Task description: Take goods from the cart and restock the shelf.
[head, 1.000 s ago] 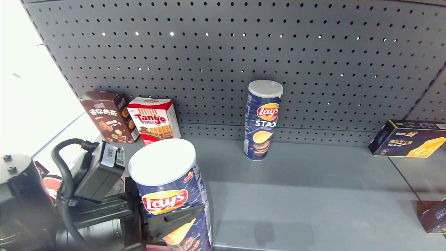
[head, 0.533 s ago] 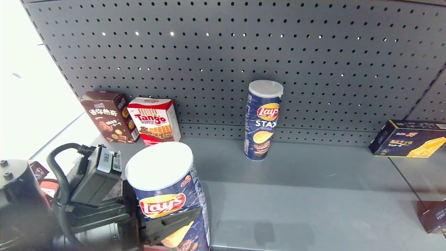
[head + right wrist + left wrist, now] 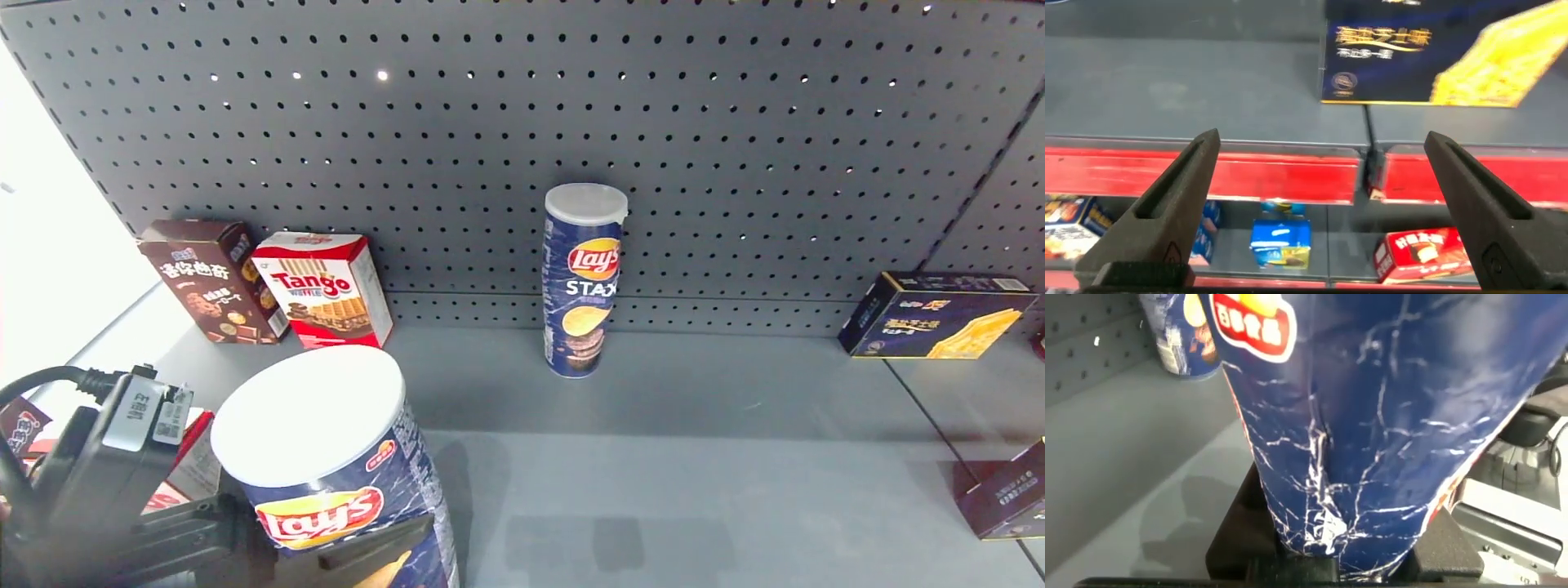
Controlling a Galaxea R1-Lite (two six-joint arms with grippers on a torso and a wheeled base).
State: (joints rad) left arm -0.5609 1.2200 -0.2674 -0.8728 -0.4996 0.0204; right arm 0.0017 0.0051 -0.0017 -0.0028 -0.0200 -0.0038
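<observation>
My left gripper is shut on a blue chips can with a white lid, held upright at the shelf's front left. One black finger presses against its side. The can's blue wall is close up in the left wrist view. A second matching can stands upright at the back of the grey shelf, against the pegboard, and its base is visible beyond the held one. My right gripper is open, with nothing between its fingers, in front of the shelf's red edge strip.
A brown biscuit box and a red and white wafer box stand at the back left. A dark box with yellow print lies at the right, another dark box nearer the front. Lower shelves hold packs.
The head camera has shifted, so the whole shelf sits further left in the picture. Beyond that shift, the left gripper with its can has barely moved.
</observation>
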